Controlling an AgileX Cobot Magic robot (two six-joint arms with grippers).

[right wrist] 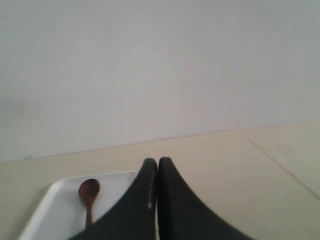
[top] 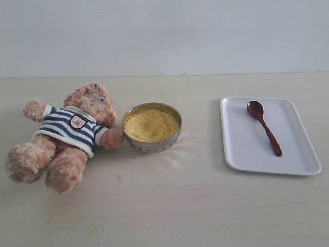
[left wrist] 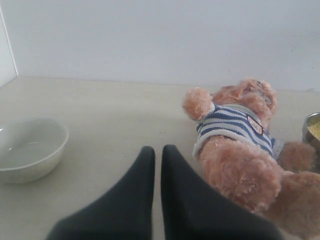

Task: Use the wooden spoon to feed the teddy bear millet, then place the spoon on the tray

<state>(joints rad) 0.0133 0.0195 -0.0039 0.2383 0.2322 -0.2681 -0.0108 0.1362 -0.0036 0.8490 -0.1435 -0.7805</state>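
Now the wooden spoon [top: 263, 127] lies aslant on the tray [top: 247, 149] (millet [top: 151, 125] well apart).

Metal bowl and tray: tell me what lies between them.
Only bare table lies between the metal bowl and the tray; the exterior view shows it.

**Bear, bowl and tray in a row on the worktop**

A fluffy light-brown teddy bear [top: 69, 136] in a navy-and-white striped sweater lies on its back toward the left edge of the pale worktop [top: 180, 211]. One paw is just beside a small round shiny metal bowl [top: 152, 146] heaped with fine yellow millet [top: 151, 125]. Toward the right edge, a slim dark reddish-brown wooden spoon [top: 263, 126] lies inside a flat white rectangular tray [top: 247, 154].
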